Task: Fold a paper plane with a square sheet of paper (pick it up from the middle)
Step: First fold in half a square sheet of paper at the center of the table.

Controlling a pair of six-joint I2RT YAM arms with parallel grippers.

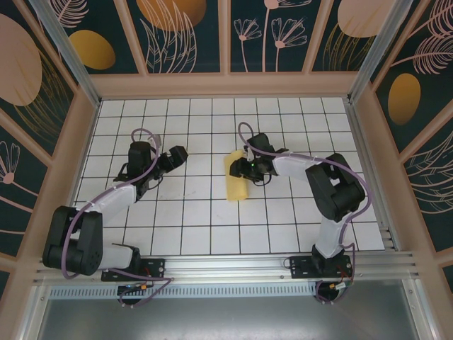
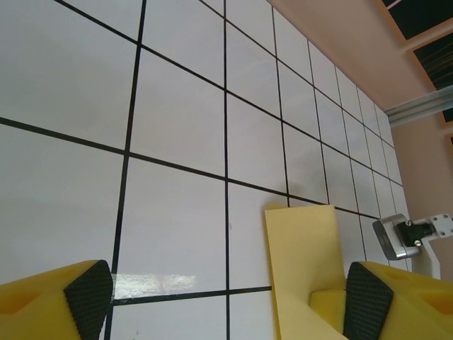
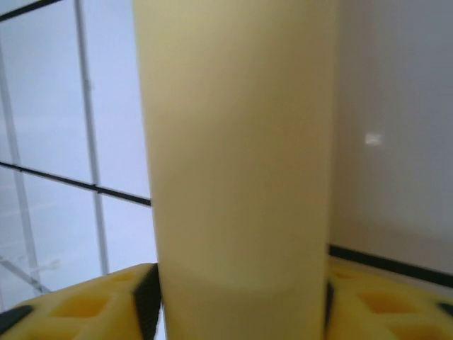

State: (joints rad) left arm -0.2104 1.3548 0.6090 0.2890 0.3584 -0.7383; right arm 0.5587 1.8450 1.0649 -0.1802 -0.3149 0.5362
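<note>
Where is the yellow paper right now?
Top view: the paper sits near the table's middle, far end between the right gripper's fingers, well right of the left gripper.

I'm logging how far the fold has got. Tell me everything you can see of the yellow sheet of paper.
The thin, plain yellow sheet of paper shows as a long narrow strip, matte and unprinted. It looks folded or bowed rather than a flat square. It sits near the middle of the white tiled table, running lengthways away from the arm bases at a slight slant. The right gripper straddles its far half, with its pads against both long edges. The open left gripper stands apart from it.
</note>
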